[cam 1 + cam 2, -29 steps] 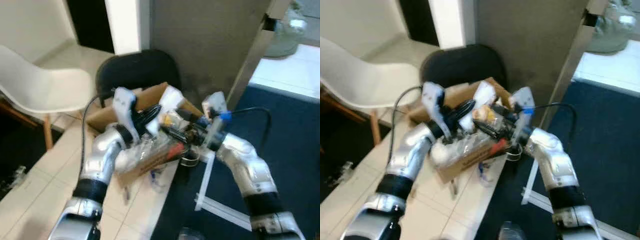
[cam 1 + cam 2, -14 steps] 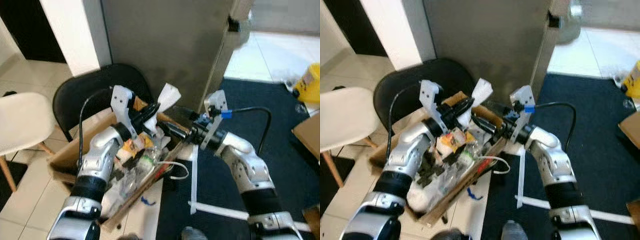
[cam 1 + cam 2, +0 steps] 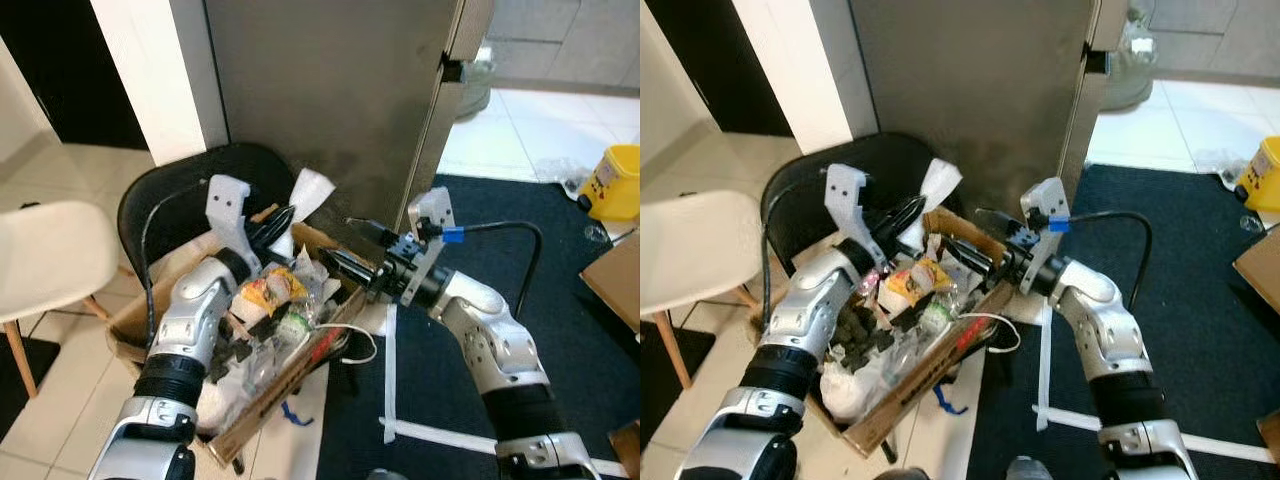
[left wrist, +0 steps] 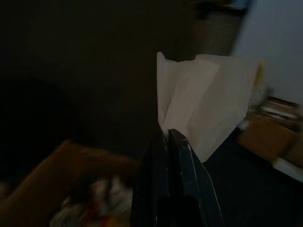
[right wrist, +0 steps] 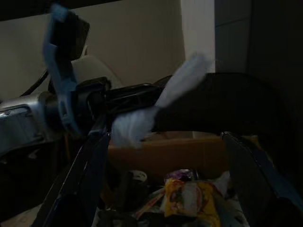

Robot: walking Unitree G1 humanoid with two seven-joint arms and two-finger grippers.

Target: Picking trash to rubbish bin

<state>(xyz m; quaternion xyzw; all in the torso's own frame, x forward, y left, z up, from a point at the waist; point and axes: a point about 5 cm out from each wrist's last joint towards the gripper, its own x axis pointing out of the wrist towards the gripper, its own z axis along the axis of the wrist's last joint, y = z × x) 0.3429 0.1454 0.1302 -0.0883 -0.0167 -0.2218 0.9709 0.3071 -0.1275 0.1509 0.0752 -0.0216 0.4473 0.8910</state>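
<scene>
A cardboard box [image 3: 283,377] full of trash stands on a black chair in front of me, with a yellow wrapper [image 3: 266,290] and clear plastic bags on top. My left gripper [image 3: 281,219] hovers over the box's far side, shut on a white crumpled paper [image 3: 306,191] that sticks up from its fingertips [image 4: 169,135]. My right gripper [image 3: 350,246] is open over the box's right rim, pointing toward the left gripper with nothing between its fingers [image 5: 89,171]. The paper [image 5: 182,79] is also visible in the right wrist view.
The black chair [image 3: 170,205] stands right under the box and a white chair [image 3: 45,255] at the left. A grey cabinet wall [image 3: 320,80] rises behind. At the right lie dark blue carpet [image 3: 580,340], a white strip [image 3: 390,370], a yellow container [image 3: 612,182] and another cardboard piece [image 3: 615,275].
The camera has swung right and steadied, so the whole scene shifted. Both grippers stay over the box; the left still holds the white paper and the right remains open.
</scene>
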